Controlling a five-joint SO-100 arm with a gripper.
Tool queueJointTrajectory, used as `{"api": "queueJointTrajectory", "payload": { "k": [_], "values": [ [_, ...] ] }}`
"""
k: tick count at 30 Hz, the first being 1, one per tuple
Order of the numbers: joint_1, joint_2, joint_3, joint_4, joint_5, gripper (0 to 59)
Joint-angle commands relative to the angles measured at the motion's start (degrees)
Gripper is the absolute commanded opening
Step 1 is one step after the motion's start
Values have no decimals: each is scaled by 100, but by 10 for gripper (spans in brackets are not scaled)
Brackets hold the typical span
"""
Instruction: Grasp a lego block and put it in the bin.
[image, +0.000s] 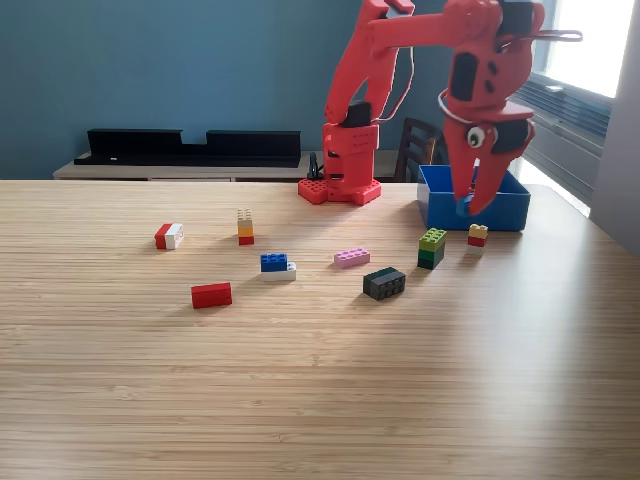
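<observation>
Tool clenched on blue block in front of bin, fingers on its side faces. Block's light, rigid, slick plastic; pinch flat sides, not studs.

From my seat I can see only partly inside the open blue plastic bin: its near wall hides the floor, and the red gripper hangs in front of its upper part. Something blue sits between the gripper's tips, but against the blue wall I cannot make out its outline. The top of the red arm runs out past the frame's upper edge. A dark chair behind the table is mostly clear of the arm. The studs on the small black block are too fine for me to count.
</observation>
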Motion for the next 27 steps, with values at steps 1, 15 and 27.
{"api": "queueJointTrajectory", "payload": {
  "k": [1, 15, 27],
  "values": [
    [-976, 1266, 167, 97, 105, 0],
    [-2830, 2672, 2180, 264, 211, 0],
    [-2874, 2927, 2707, 255, 53, 387]
  ]
}}
